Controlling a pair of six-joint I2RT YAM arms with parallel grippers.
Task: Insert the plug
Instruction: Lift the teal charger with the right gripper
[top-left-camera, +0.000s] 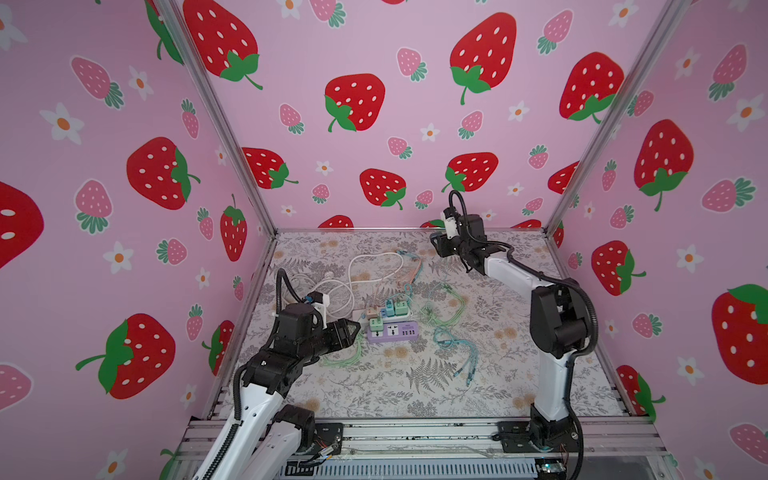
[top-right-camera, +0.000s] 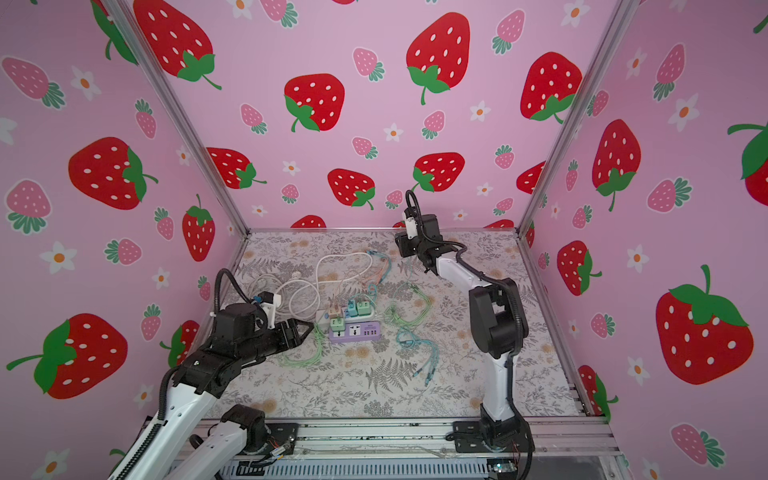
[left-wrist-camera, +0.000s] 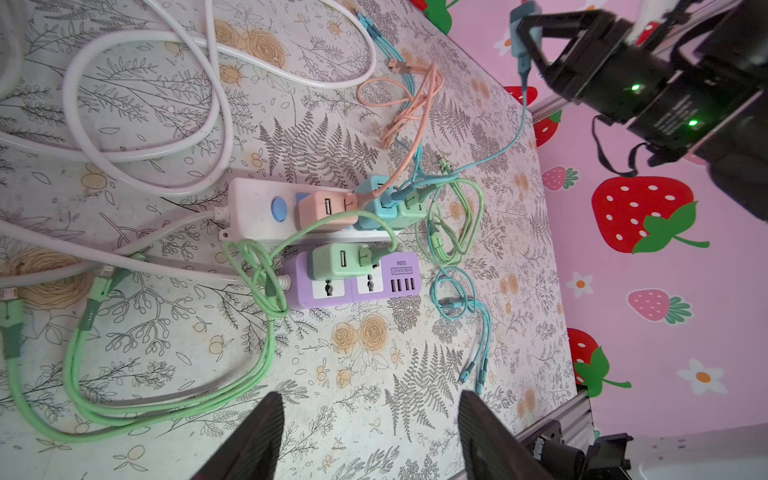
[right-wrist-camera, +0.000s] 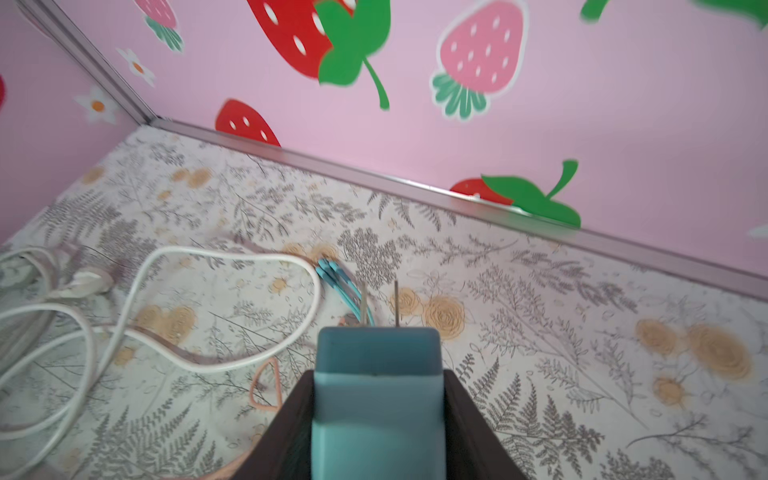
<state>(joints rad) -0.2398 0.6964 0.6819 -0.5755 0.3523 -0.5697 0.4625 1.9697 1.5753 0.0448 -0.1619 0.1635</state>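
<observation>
A blue plug (right-wrist-camera: 376, 353) with two metal prongs sits between the fingers of my right gripper (right-wrist-camera: 376, 380), which is shut on its sides. The left wrist view shows that plug (left-wrist-camera: 519, 39) held high near the back wall, its blue cable hanging down. On the mat lie a white power strip (left-wrist-camera: 253, 203) and a purple power strip (left-wrist-camera: 399, 282), side by side. The purple one has free sockets next to a green adapter (left-wrist-camera: 332, 262). My left gripper (left-wrist-camera: 372, 415) is open and empty, just left of the strips in both top views (top-left-camera: 353, 330).
Peach (left-wrist-camera: 322, 210), blue (left-wrist-camera: 376, 203) and green (left-wrist-camera: 411, 208) adapters fill the white strip. Loose green (left-wrist-camera: 166, 399), blue (left-wrist-camera: 465, 303) and peach (left-wrist-camera: 409, 112) cables and a thick white cord (left-wrist-camera: 145, 104) lie around the strips. Pink walls close in three sides.
</observation>
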